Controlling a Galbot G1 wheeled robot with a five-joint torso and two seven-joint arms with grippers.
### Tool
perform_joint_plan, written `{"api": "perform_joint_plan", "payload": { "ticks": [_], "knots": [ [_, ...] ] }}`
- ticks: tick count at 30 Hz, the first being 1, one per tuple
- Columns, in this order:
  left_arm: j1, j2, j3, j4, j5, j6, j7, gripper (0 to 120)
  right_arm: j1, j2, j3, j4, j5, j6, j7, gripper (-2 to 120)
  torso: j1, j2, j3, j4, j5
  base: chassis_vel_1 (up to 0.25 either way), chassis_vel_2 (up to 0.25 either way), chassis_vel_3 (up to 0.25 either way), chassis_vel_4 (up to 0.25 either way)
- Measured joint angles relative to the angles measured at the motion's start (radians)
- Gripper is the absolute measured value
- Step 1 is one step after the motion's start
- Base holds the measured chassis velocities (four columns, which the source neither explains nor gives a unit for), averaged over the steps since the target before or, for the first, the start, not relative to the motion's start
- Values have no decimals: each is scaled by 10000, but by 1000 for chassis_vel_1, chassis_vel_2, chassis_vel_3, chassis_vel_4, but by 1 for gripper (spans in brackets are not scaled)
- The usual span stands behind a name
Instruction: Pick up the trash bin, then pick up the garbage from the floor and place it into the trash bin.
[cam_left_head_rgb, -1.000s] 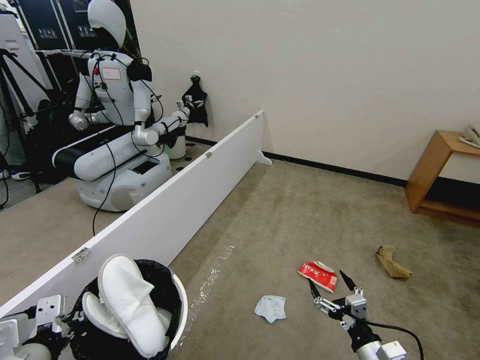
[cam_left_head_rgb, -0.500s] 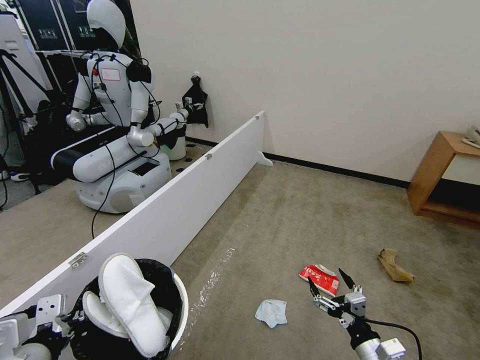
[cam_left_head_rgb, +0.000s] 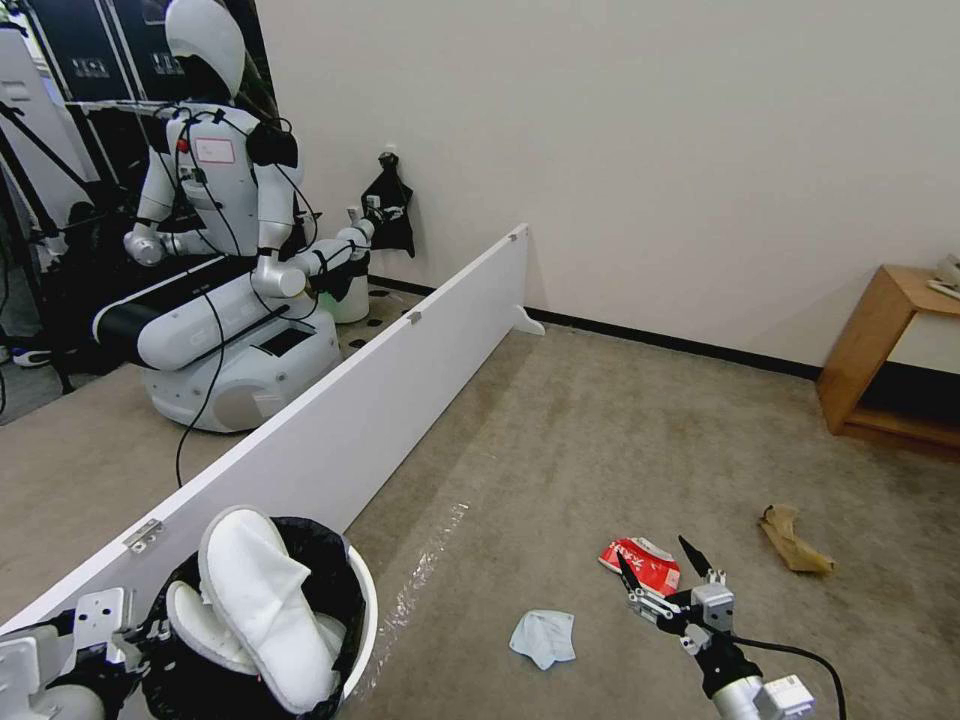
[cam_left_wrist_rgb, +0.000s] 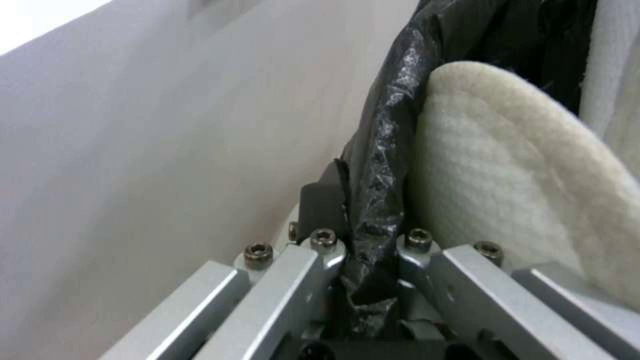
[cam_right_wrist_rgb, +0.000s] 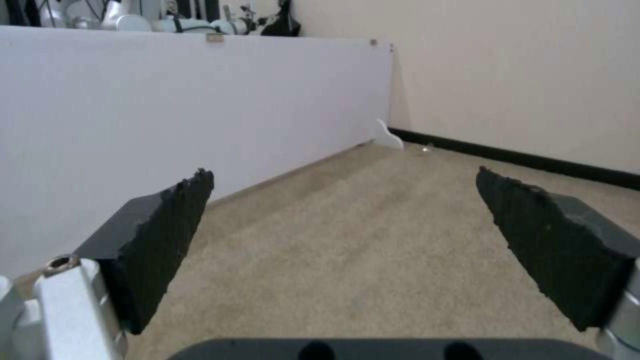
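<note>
The trash bin (cam_left_head_rgb: 357, 603), white with a black bag over its rim, hangs at the lower left of the head view with two white slippers (cam_left_head_rgb: 262, 598) standing in it. My left gripper (cam_left_head_rgb: 148, 636) is shut on its rim; the left wrist view shows the left gripper (cam_left_wrist_rgb: 371, 235) pinching the black bag (cam_left_wrist_rgb: 387, 150) beside a slipper (cam_left_wrist_rgb: 507, 190). On the floor (cam_left_head_rgb: 600, 440) lie a red snack packet (cam_left_head_rgb: 640, 563), a pale blue tissue (cam_left_head_rgb: 543, 636) and a crumpled brown paper bag (cam_left_head_rgb: 793, 538). My right gripper (cam_left_head_rgb: 657, 560) hovers open just over the near side of the packet, with nothing between its fingers (cam_right_wrist_rgb: 157, 235).
A long white partition board (cam_left_head_rgb: 400, 400) runs along the left, close to the bin. Behind it stands another white robot (cam_left_head_rgb: 220, 250). A wooden side table (cam_left_head_rgb: 880, 340) is at the right wall. Open carpet stretches ahead toward the far wall.
The whole head picture has shifted a little, so the camera moved. The litter now sits slightly lower in the view. Both grippers keep their states: left holding the bin, right open.
</note>
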Motion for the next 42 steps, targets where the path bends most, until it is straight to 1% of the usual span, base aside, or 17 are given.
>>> {"api": "perform_joint_plan", "payload": {
  "ticks": [28, 30, 33, 35, 36, 37, 38, 40, 41, 42],
  "knots": [
    [-10, 31, -2, -42, -49, 1, -3, 2, 22, -48, -29, -1, 77, -19, 0, 100, 1, 0, 0, -1, 0, -11, 12, 12, -11],
    [-9, 43, -2, -53, -55, 1, -6, 2, 18, -93, -220, 8, 184, -231, 374, 100, 1, 0, 1, 0, 0, 0, 0, 0, 0],
    [-6, 59, -6, -67, -61, 1, -15, 2, 20, -191, -325, -8, 222, -402, 450, 100, 1, -1, 0, -1, 0, 0, 0, 0, 0],
    [35, 72, -17, -135, -87, 1, -44, 2, 194, -645, -673, -375, 154, -1125, 699, 100, 0, 0, 0, 0, 2, 0, 0, 0, 0],
    [35, 72, -17, -135, -87, 1, -44, 2, 194, -645, -673, -375, 154, -1125, 699, 100, 0, 0, 0, 0, 2, 0, 0, 0, 0],
    [61, 62, -15, -168, -88, 1, -46, 2, 304, -888, -818, -607, 154, -1562, 734, 100, 0, 0, 0, 0, 0, 0, 0, 0, 0],
    [61, 62, -15, -168, -88, 1, -46, 2, 304, -888, -818, -607, 154, -1562, 734, 100, 0, 0, 0, 0, 0, 0, 0, 0, 0],
    [95, 57, -13, -221, -89, 1, -50, 2, 567, -1247, -1176, -1101, 141, -2119, 743, 100, 1, 0, 0, 0, 2, 0, 0, 0, 0],
    [95, 57, -13, -221, -89, 1, -50, 2, 567, -1247, -1176, -1101, 141, -2119, 743, 100, 1, 0, 0, 0, 2, 0, 0, 0, 0],
    [111, 58, -13, -239, -90, 1, -51, 2, 675, -1389, -1354, -1266, 180, -2359, 760, 100, 0, -1, 0, 0, 2, 0, 0, 0, 0]
  ]
}}
